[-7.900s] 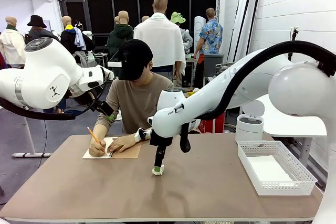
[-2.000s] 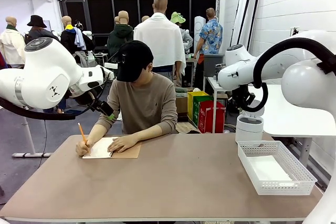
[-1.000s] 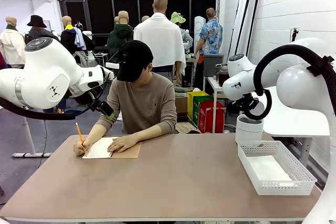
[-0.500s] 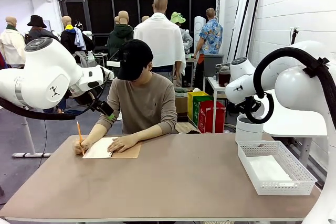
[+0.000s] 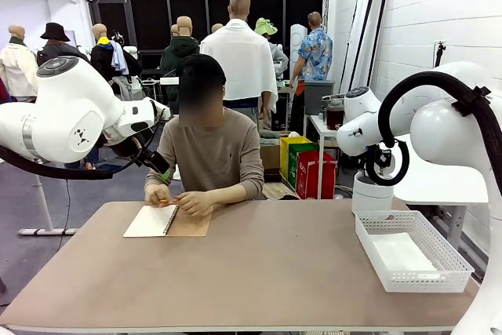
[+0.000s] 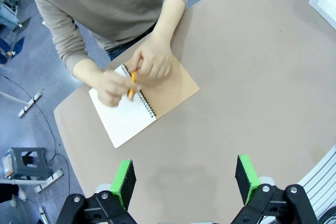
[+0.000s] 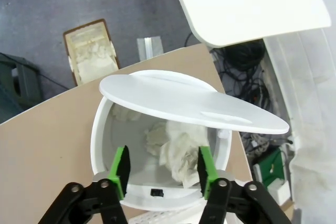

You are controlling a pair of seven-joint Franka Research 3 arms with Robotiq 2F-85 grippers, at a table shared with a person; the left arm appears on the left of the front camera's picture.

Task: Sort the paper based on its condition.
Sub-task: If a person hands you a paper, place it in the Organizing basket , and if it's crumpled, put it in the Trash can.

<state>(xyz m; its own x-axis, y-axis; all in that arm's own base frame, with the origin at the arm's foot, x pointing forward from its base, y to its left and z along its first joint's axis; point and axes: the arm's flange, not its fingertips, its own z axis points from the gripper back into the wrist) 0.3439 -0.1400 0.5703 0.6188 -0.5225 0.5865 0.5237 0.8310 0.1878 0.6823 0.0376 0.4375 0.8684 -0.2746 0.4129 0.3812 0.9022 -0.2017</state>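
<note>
We see our left tool (image 6: pixel 185 179) released above the counter (image 6: pixel 252 77), with the notebook (image 6: pixel 126 121) ahead of it. Our right tool (image 7: pixel 163 174) is released too, over the white bin (image 7: pixel 100 129); crumpled paper (image 7: pixel 176 153) lies just under it.

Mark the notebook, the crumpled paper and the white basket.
notebook (image 6: pixel 123 121): left wrist view, open white page.
crumpled paper (image 7: pixel 176 153): right wrist view, middle of the wad.
white basket (image 5: pixel 427 278): front view, near mesh wall.
</note>
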